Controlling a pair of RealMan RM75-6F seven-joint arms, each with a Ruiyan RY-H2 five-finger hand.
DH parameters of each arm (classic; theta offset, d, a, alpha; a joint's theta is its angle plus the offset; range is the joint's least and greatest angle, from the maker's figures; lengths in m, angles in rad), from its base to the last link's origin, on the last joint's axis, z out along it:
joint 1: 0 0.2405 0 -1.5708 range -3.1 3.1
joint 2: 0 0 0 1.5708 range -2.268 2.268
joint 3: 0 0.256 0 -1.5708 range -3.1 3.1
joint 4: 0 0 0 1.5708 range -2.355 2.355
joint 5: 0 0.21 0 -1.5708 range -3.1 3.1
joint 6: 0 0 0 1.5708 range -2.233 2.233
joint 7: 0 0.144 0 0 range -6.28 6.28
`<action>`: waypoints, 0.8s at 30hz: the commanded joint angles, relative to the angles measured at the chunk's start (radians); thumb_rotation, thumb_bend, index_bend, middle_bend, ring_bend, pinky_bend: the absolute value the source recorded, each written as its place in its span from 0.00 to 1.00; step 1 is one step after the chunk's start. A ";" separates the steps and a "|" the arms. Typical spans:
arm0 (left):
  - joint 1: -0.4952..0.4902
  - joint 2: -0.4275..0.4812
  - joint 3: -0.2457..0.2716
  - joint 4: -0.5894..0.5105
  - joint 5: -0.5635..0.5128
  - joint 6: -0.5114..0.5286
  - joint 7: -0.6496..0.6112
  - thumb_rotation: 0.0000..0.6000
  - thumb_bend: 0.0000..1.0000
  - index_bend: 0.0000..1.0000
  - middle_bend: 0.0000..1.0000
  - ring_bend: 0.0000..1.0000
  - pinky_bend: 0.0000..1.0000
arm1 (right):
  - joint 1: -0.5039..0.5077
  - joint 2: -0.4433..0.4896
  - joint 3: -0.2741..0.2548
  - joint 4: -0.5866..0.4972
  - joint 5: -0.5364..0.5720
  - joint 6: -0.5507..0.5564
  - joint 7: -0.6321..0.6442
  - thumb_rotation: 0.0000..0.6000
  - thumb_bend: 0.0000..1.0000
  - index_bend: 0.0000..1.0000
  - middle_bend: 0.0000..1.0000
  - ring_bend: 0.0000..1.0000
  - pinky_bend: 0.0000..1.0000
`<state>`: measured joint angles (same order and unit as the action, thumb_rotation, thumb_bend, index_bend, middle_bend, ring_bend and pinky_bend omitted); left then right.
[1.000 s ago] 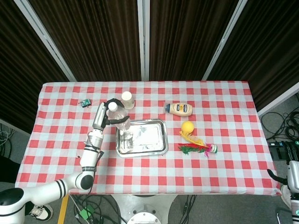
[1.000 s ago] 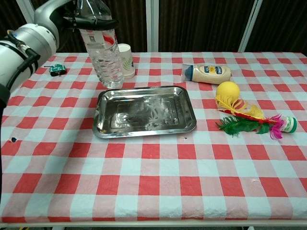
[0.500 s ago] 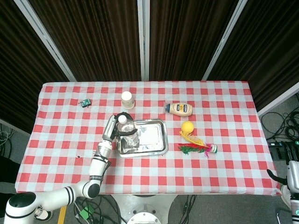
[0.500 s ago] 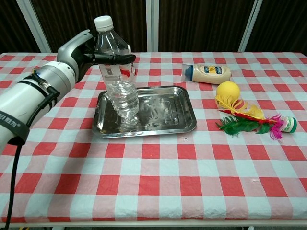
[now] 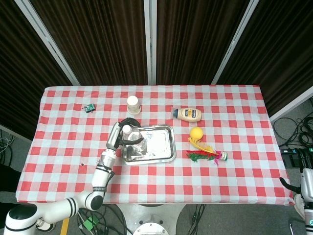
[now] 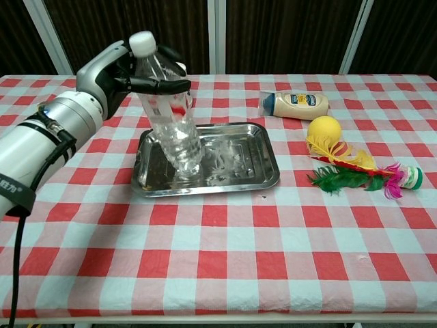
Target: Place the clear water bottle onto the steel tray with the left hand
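My left hand opens its fingers around the upper clear water bottle, whose base, below them, rests tilted inside the steel tray; released at this lean, it could topple.

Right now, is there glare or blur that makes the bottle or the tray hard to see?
Chest view: the steel tray shows bright patchy reflections; the clear water bottle is slightly motion-blurred, being released by the left hand. Head view: bottle small, washed out against the tray.
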<state>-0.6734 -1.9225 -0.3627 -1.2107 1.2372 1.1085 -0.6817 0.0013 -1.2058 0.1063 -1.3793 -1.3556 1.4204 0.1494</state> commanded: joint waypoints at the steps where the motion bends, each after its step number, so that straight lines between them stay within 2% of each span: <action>1: 0.006 0.002 0.006 -0.005 0.008 0.005 0.000 1.00 0.06 0.46 0.50 0.36 0.39 | -0.001 0.000 -0.001 0.000 0.000 -0.001 0.004 1.00 0.10 0.00 0.07 0.00 0.00; 5: 0.016 0.009 0.014 -0.024 0.017 0.013 0.007 1.00 0.06 0.45 0.49 0.35 0.38 | -0.003 0.001 -0.001 0.000 0.002 0.000 0.008 1.00 0.10 0.00 0.07 0.00 0.00; 9: 0.015 0.033 -0.001 -0.060 0.026 0.024 0.029 1.00 0.05 0.44 0.49 0.35 0.38 | -0.005 0.001 0.000 -0.001 0.004 0.001 0.013 1.00 0.10 0.00 0.07 0.00 0.00; 13: 0.012 0.089 -0.035 -0.127 0.029 0.037 0.071 1.00 0.03 0.35 0.46 0.33 0.37 | -0.004 0.003 0.001 -0.002 0.007 -0.003 0.015 1.00 0.10 0.00 0.07 0.00 0.00; 15: 0.017 0.134 -0.055 -0.176 0.021 0.042 0.105 1.00 0.03 0.32 0.44 0.32 0.36 | -0.004 0.004 0.001 -0.003 0.008 -0.005 0.016 1.00 0.10 0.00 0.07 0.00 0.00; 19: 0.028 0.238 -0.107 -0.284 -0.016 0.035 0.160 1.00 0.02 0.31 0.42 0.30 0.33 | -0.004 0.003 0.000 -0.002 0.008 -0.007 0.013 1.00 0.10 0.00 0.07 0.00 0.00; 24: 0.041 0.382 -0.206 -0.450 -0.100 0.027 0.226 1.00 0.02 0.30 0.42 0.29 0.32 | -0.002 0.000 0.000 0.000 0.010 -0.010 0.005 1.00 0.10 0.00 0.07 0.00 0.00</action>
<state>-0.6427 -1.6195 -0.5069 -1.5792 1.1906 1.1403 -0.5028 -0.0006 -1.2054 0.1060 -1.3796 -1.3457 1.4099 0.1549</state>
